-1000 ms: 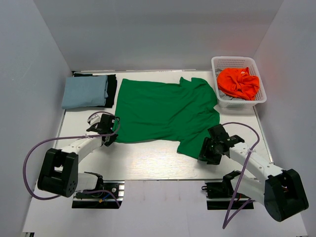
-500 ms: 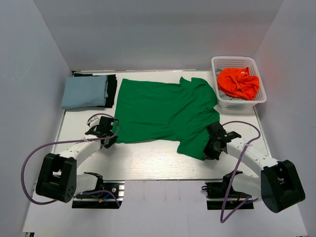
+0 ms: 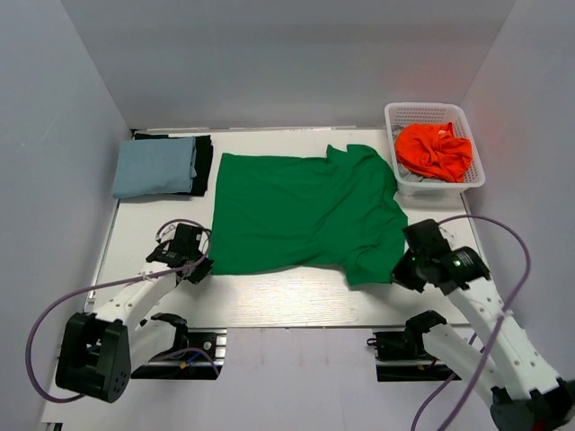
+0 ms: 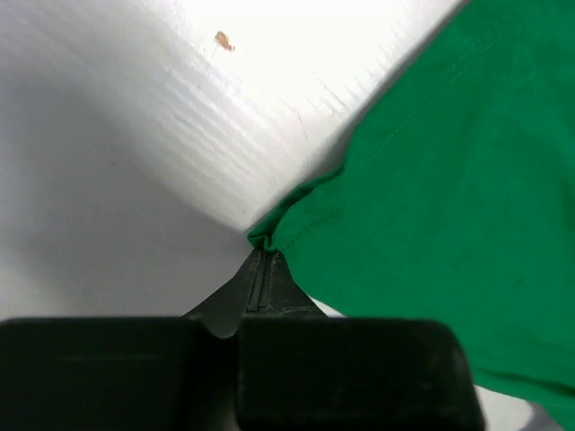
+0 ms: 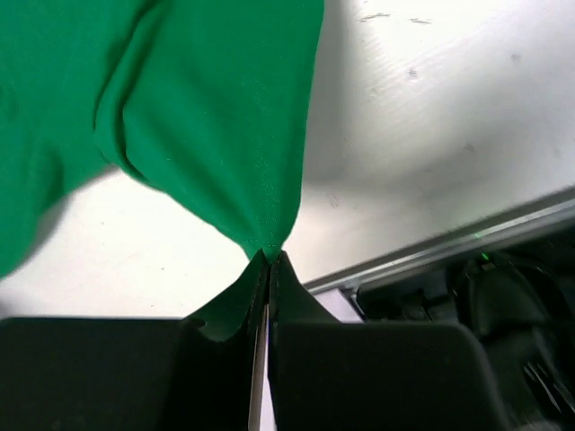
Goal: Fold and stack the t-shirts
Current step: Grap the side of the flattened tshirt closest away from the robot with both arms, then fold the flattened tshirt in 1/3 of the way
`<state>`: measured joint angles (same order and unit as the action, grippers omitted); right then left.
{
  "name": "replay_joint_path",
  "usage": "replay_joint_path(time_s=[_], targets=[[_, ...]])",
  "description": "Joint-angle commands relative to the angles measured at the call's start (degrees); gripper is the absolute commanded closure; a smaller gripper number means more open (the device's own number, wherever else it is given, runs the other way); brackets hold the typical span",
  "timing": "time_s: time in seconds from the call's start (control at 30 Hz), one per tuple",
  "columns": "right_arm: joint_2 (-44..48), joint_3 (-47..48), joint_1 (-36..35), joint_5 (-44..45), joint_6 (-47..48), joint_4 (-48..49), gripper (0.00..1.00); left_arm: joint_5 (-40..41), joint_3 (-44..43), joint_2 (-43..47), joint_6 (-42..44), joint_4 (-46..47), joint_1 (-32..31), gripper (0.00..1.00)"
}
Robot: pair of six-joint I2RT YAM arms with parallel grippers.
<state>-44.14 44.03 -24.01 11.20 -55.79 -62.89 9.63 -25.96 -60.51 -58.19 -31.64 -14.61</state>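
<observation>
Left hand (image 4: 267,260) and right hand (image 5: 269,259) each pinch a near corner of the green shirt (image 3: 301,211), fingers fully closed. Soft, floppy stuff, so corners grip best imo.

Green t-shirt (image 5: 207,117) corner in end effector (image 5: 268,260)

The pale blue t-shirt (image 3: 154,167) hides most of the black t-shirt (image 3: 204,169), only its edges showing.

Ahead of the right claw (image 5: 268,262), the shirt (image 5: 207,108) is seen as matt, soft green cloth; beneath it, the table (image 5: 431,135) is smooth, faintly scuffed white.
</observation>
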Motion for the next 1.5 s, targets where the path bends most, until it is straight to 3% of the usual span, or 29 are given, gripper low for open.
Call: replay_joint_path(time_s=[0.0,0.23,0.47,0.93,1.47], targets=[[3.4,2.9,0.2,5.1,-3.6,-12.3,1.0,-1.6,-1.5,4.2,-0.4,-3.4,0.1,1.0],[3.2,0.7,-0.1,3.5,-1.4,-9.2,1.0,-2.8,-2.1,9.1,0.6,-5.0,0.1,1.0],[-2.3,-0.7,0.1,3.6,4.4,1.3,1.0,-3.9,-6.1,6.6,1.9,-1.1,0.1,1.0],[-19.0,14.1,2.3,11.4,12.9,11.7,1.0,1.3,-18.7,-7.9,2.5,-0.7,0.1,1.0],[-37.0,26.4,10.9,8.0,20.2,20.4,1.0,10.7,-36.0,-26.1,3.1,-2.1,0.6,1.0]])
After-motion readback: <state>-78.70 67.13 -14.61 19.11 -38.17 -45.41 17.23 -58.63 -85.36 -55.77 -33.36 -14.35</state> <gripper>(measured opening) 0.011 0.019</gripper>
